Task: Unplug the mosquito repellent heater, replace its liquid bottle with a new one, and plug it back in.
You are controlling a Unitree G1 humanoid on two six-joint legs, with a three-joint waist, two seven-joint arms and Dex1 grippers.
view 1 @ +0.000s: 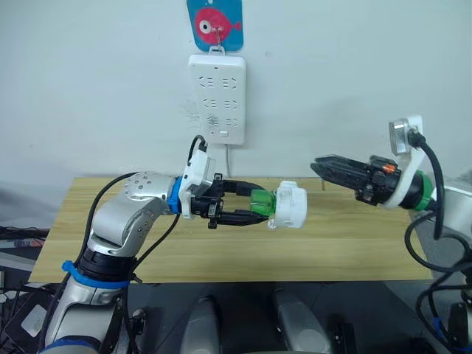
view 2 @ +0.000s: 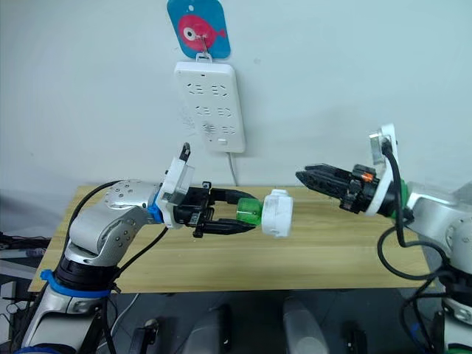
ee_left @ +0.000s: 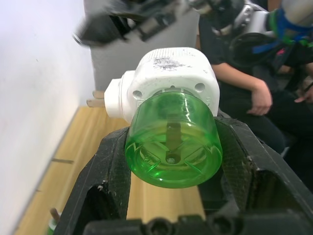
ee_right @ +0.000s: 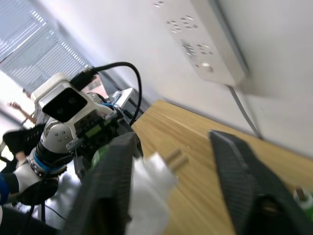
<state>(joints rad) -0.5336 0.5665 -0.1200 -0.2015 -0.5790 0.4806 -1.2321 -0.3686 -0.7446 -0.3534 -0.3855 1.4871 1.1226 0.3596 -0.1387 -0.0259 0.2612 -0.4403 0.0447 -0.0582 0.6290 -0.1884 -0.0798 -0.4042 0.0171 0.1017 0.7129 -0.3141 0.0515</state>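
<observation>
A pale wall fills the upper half of the head views, and a long wooden table (view 1: 221, 258) runs across the middle of the frame below it. On the wall, upper centre, hangs a white power strip (view 1: 217, 99) under a blue tag with a pink fish (view 1: 214, 23); its cord drops toward the table.

The left gripper (view 1: 251, 206) reaches in from the lower left to the centre of the frame. Its two black fingers are closed around the liquid bottle (view 1: 262, 204), a translucent green body pinched on both sides. The left wrist view shows the bottle's base (ee_left: 171, 142) facing the camera, with a finger (ee_left: 105, 166) pressed against each flank.

The mosquito repellent heater (view 1: 290, 204) sits on the far end of that bottle, held in the air above the table at centre frame, unplugged from the strip. Its two prongs (ee_left: 96, 99) stick out sideways.

The right gripper (view 1: 318, 168) comes in from the right edge, just right of the heater and not touching it. Its fingers (ee_right: 242, 176) stand well apart, with nothing between them. A person (ee_left: 254, 93) sits in the background, upper right of the left wrist view.
</observation>
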